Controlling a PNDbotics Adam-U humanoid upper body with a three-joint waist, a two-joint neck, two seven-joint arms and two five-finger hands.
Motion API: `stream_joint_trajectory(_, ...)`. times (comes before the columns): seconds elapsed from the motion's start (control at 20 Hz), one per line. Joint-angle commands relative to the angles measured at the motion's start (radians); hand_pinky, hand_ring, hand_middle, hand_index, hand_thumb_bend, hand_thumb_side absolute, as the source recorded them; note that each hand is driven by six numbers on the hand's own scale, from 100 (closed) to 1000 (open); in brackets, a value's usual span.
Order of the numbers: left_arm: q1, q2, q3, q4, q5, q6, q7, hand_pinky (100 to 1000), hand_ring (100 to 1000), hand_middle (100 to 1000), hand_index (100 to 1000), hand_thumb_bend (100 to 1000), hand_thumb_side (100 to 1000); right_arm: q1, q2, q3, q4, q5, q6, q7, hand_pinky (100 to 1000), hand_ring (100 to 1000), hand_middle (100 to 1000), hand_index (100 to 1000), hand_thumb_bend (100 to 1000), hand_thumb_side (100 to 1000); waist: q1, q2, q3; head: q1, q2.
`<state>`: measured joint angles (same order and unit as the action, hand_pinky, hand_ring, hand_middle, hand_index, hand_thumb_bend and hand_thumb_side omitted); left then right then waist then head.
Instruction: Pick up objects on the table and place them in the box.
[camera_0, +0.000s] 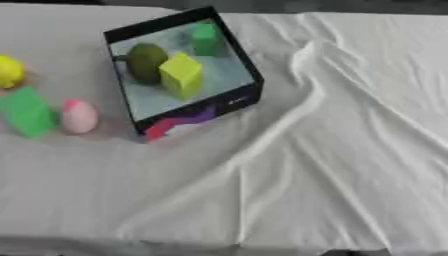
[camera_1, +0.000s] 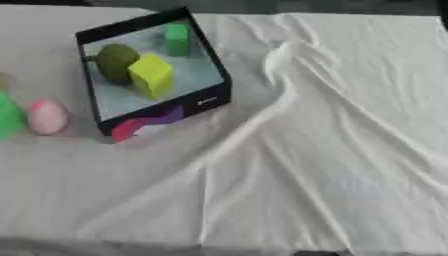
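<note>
A black-walled box (camera_0: 248, 64) stands at the upper left of the table, turned askew. Inside it lie a dark green round thing (camera_0: 145, 61), a yellow-green block (camera_0: 181, 74) and a smaller green block (camera_0: 206, 39). Left of the box, on the cloth, rest a pink egg-shaped thing (camera_0: 79, 116), a flat green block (camera_0: 26, 112) and a yellow round thing (camera_0: 9, 71) at the view's edge. Neither hand shows in either view.
A white cloth (camera_0: 332, 150) covers the table, with long raised folds running from the box's right side down to the front. The box's front face carries a red and purple mark (camera_0: 179, 123). The table's front edge lies along the bottom.
</note>
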<state>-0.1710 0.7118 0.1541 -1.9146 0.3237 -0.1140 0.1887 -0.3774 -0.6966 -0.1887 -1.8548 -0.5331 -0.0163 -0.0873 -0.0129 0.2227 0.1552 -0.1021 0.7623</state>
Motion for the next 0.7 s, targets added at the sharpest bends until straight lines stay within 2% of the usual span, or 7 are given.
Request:
stream_joint_trajectory(0.05, -0.023, 0.144, -0.011, -0.011, -0.029, -0.003, -0.094, 856, 932, 857, 863, 100, 608, 0.008, -0.004, -0.039, 0.007, 0.035, -0.021, -0.032, 844, 762, 776, 916, 100, 550, 0.019, 0.003, 0.0, 0.025, -0.014)
stream_joint_trajectory(0.15, -0.038, 0.218, -0.026, 0.001, -0.071, -0.027, -0.17, 867, 938, 861, 869, 100, 473, 0.017, 0.007, -0.048, 0.026, 0.054, -0.022, -0.051, 840, 748, 762, 899, 100, 548, 0.023, 0.004, -0.002, 0.032, -0.018)
stream_joint_trajectory(0.2, -0.045, 0.251, -0.031, 0.008, -0.093, -0.046, -0.21, 867, 938, 861, 869, 100, 473, 0.02, 0.01, -0.05, 0.033, 0.058, -0.021, -0.056, 840, 748, 762, 899, 100, 548, 0.024, 0.004, -0.002, 0.032, -0.019)
stream_joint_trajectory(0.25, -0.054, 0.286, -0.036, 0.017, -0.112, -0.068, -0.245, 871, 937, 861, 875, 100, 332, 0.024, 0.011, -0.049, 0.038, 0.063, -0.02, -0.057, 842, 748, 763, 894, 100, 547, 0.025, 0.004, -0.004, 0.03, -0.02)
stream_joint_trajectory(0.35, -0.078, 0.355, -0.052, 0.046, -0.153, -0.116, -0.324, 877, 936, 866, 872, 159, 236, 0.027, 0.011, -0.046, 0.044, 0.063, -0.021, -0.05, 844, 751, 766, 904, 100, 560, 0.026, 0.005, -0.006, 0.026, -0.022)
stream_joint_trajectory(0.55, -0.13, 0.453, -0.094, 0.124, -0.249, -0.204, -0.486, 880, 928, 860, 862, 378, 135, 0.019, 0.012, -0.048, 0.057, 0.06, -0.017, -0.027, 840, 750, 765, 894, 100, 553, 0.03, 0.004, -0.009, 0.025, -0.025)
stream_joint_trajectory(0.7, -0.173, 0.484, -0.128, 0.168, -0.296, -0.254, -0.576, 881, 925, 859, 854, 445, 100, 0.009, 0.024, -0.056, 0.073, 0.078, -0.003, -0.027, 840, 753, 769, 894, 100, 562, 0.033, 0.004, -0.01, 0.026, -0.027)
